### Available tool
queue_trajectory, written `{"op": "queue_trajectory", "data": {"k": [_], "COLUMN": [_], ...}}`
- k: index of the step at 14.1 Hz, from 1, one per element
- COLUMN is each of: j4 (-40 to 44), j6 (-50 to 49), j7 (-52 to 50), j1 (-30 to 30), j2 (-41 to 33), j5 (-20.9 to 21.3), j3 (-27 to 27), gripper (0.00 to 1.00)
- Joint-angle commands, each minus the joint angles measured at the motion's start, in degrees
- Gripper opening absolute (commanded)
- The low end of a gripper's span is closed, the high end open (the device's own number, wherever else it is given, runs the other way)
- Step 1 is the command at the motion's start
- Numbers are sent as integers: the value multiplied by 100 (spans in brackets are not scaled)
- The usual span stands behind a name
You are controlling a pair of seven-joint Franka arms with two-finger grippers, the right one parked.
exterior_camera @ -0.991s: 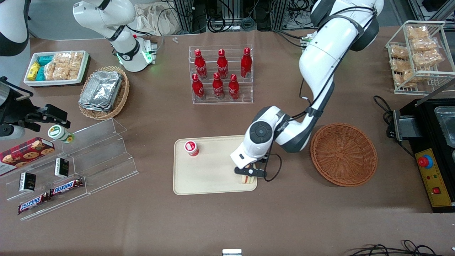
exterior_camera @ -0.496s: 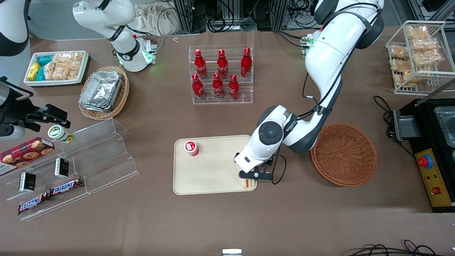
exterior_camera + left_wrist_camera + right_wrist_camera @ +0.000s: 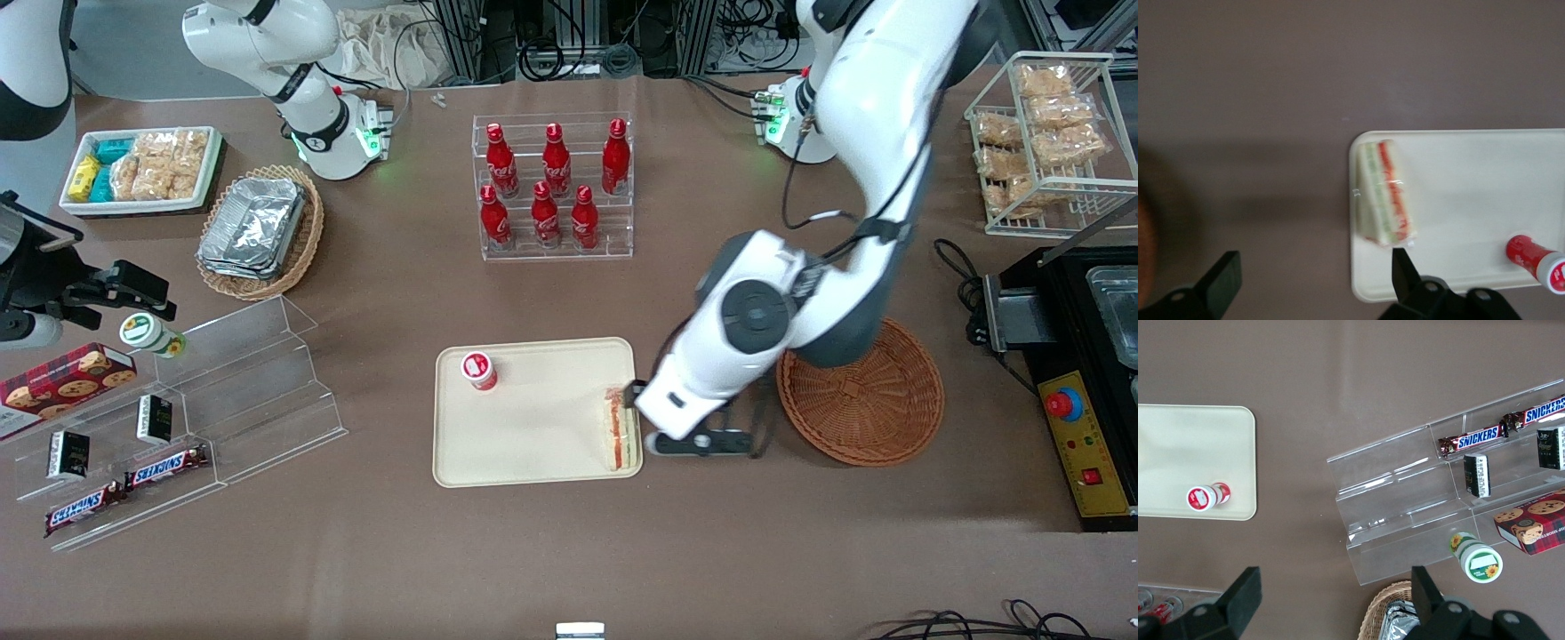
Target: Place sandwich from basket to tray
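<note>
Jaws: I see my left arm's jaws spread wide apart and holding nothing, above the brown table between the tray's edge and the basket.
Sandwich: the clear-wrapped triangular wedge of white bread with red and green filling stands on its edge on the tray, at the edge nearest my jaws, well below my fingertips and not touching them.
Tray: the large flat beige rectangular plastic tray runs out from the jaws toward the parked arm's end.
Basket: the round reddish-brown woven wicker basket sits on the table well below the jaws, toward the working arm's end, partly under my arm.
Nearby: a small red-capped cylindrical bottle lies on the tray, well apart from the sandwich.
Writing: two brown bars on the clear acrylic stepped shelf read SNICKERS.
</note>
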Motion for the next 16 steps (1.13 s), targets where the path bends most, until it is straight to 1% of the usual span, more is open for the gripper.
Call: {"op": "queue_trajectory", "data": {"k": [1,3,5,6,8,10,12,13,14,16], "j4": [-245,-245,-245,-236,-245,-245,-271,-324,-324,-272], "j6": [-839,-1166,-1499,-1710,-2053,-2396,-2853,-3055,-3249,-3216], "j7": [465,957,1484,1669,1742,1820,1821,1864,1917,1909], "j1": [580,983,1555,1653,1671,1689,1829,1882,1900,1909], "j2": [-663,-927,-1007,-1121,-1341,-1490,-1553,-1518,-1552,-1570], "j5": [-49,-39,-162,-180,-84,-75,-66,65,144,128], "j3": [-46,-37,-72,-55,-20,-2,68,234,270,279], "gripper": [100,100,100,100,100,100,99,100,100,100]}}
